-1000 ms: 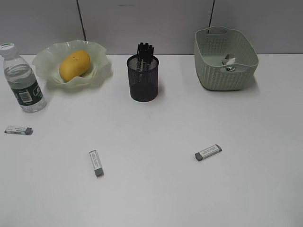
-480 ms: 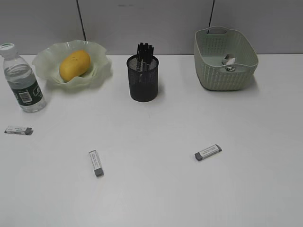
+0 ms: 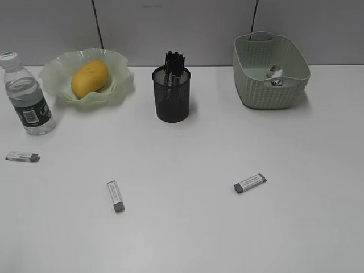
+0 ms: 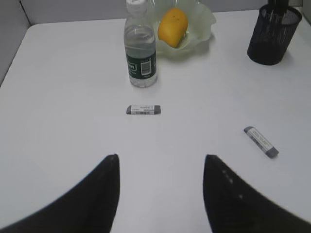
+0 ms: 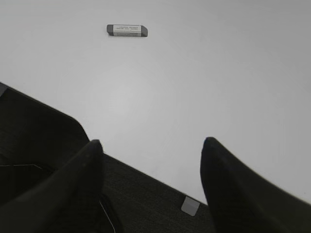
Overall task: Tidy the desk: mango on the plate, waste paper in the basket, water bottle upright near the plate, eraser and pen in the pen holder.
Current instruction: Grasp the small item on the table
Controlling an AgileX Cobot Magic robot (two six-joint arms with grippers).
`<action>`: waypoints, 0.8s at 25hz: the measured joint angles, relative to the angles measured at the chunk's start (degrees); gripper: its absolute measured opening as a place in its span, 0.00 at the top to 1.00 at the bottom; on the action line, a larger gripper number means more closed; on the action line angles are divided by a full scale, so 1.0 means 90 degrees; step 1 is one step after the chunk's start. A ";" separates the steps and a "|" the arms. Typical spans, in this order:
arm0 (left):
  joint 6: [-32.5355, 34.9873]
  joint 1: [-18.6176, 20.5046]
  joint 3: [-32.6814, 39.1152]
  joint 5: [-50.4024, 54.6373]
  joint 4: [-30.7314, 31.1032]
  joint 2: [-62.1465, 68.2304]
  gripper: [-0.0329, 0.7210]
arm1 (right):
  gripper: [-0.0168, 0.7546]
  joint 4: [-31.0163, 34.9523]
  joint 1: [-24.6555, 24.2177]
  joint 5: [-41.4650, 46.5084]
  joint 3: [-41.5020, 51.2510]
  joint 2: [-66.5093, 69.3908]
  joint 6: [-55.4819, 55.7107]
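Note:
The mango [image 3: 89, 78] lies in the green plate [image 3: 57, 68] at the back left. The water bottle [image 3: 27, 96] stands upright left of the plate. The black pen holder [image 3: 172, 94] holds dark pens. The waste paper [image 3: 275, 75] lies in the basket [image 3: 270, 91] at the back right. Three grey erasers lie on the desk [image 3: 187, 227]: one at the far left [image 3: 23, 156], one at front left [image 3: 115, 195], one at front right [image 3: 250, 183]. My left gripper [image 4: 160, 158] is open and empty above the desk, short of the left eraser [image 4: 143, 109]. My right gripper [image 5: 148, 143] is open and empty over the desk's front edge, well short of an eraser [image 5: 127, 30].
A grey partition wall runs behind the desk. In the right wrist view dark floor [image 5: 48, 160] shows beyond the desk's front edge. Neither arm shows in the exterior view.

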 joint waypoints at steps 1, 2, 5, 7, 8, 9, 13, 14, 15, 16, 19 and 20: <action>0.0000 0.0000 -0.0022 -0.0131 0.0009 0.0220 0.40 | 0.33 -0.0015 0.0000 -0.0005 0.0000 -0.0005 0.0000; 0.0000 0.0000 -0.0046 -0.0290 0.0015 0.0472 0.40 | 0.33 -0.0014 0.0000 -0.0005 0.0000 -0.0005 0.0000; 0.0000 0.0000 -0.0052 -0.0651 -0.0027 0.1403 0.40 | 0.33 -0.0019 0.0000 -0.0005 0.0000 -0.0013 0.0000; 0.0000 0.0000 -0.0052 -0.0878 -0.0133 0.2114 0.40 | 0.33 -0.0019 0.0000 -0.0014 0.0000 -0.0013 0.0000; 0.0000 0.0000 -0.0052 -0.1006 -0.0193 0.2499 0.40 | 0.33 -0.0019 0.0000 -0.0014 0.0000 -0.0013 0.0000; 0.0000 0.0000 -0.0052 -0.1207 -0.0249 0.2870 0.40 | 0.33 -0.0019 0.0000 -0.0014 0.0000 -0.0013 0.0000; 0.0000 0.0000 -0.0092 -0.2012 -0.0329 0.4163 0.37 | 0.33 -0.0019 0.0000 -0.0014 0.0000 -0.0013 0.0000; 0.0000 0.0000 -0.0160 -0.2101 -0.0329 0.4647 0.35 | 0.33 -0.0019 0.0000 -0.0014 0.0000 -0.0013 0.0000; 0.0000 0.0000 -0.0240 -0.2148 -0.0329 0.5005 0.33 | 0.33 -0.0019 0.0000 -0.0014 0.0000 -0.0013 0.0000; 0.0000 0.0000 -0.0348 -0.2166 -0.0329 0.5341 0.31 | 0.34 -0.0019 0.0000 -0.0014 0.0000 -0.0013 0.0000; 0.0000 0.0008 -0.0773 -0.2214 -0.0465 0.6294 0.29 | 0.34 -0.0035 0.0000 -0.0035 0.0000 -0.0013 0.0000; 0.0000 0.0035 -0.0935 -0.2236 -0.0560 0.6609 0.29 | 0.34 -0.0037 0.0000 -0.0052 0.0000 -0.0013 0.0000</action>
